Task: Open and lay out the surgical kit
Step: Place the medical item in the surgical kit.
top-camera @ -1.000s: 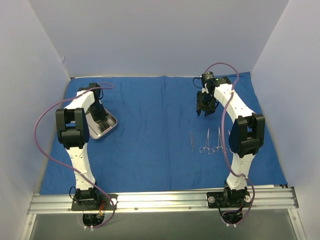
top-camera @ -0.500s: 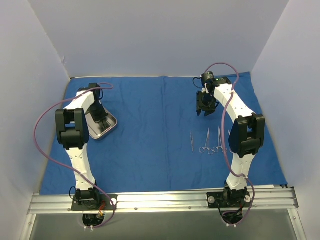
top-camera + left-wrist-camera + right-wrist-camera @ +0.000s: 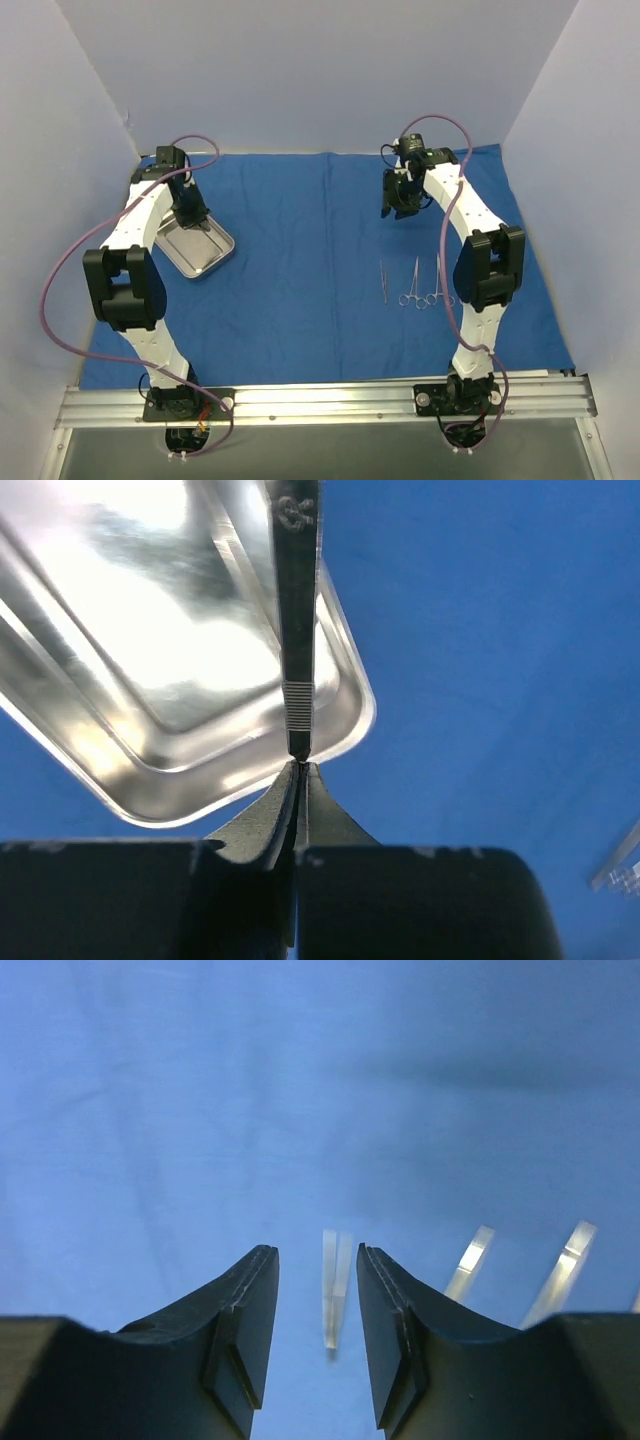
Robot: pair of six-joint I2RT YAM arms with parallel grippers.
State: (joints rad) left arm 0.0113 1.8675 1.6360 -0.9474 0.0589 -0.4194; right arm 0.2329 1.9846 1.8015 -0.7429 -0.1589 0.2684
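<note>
The royal-blue cloth [image 3: 300,260] of the surgical kit lies spread flat over the table. On its left side sits the shiny steel tray [image 3: 200,252]. My left gripper [image 3: 192,212] hangs over the tray, shut on the end of a thin flat steel instrument [image 3: 297,630] that points away over the tray [image 3: 130,630]; the fingertips [image 3: 300,768] pinch it tight. Three ring-handled instruments [image 3: 412,285] lie side by side on the cloth at centre right. My right gripper [image 3: 400,205] hovers behind them, open and holding nothing [image 3: 315,1255]; the tip of one instrument [image 3: 332,1290] shows far below between its fingers.
White walls close in the table on the left, back and right. The aluminium rail [image 3: 320,400] carrying both arm bases runs along the near edge. A purple cable [image 3: 60,290] loops out from the left arm.
My left gripper has shut on the steel instrument and risen from the tray, shifting only slightly back. The right gripper has moved slightly back and left, still open.
</note>
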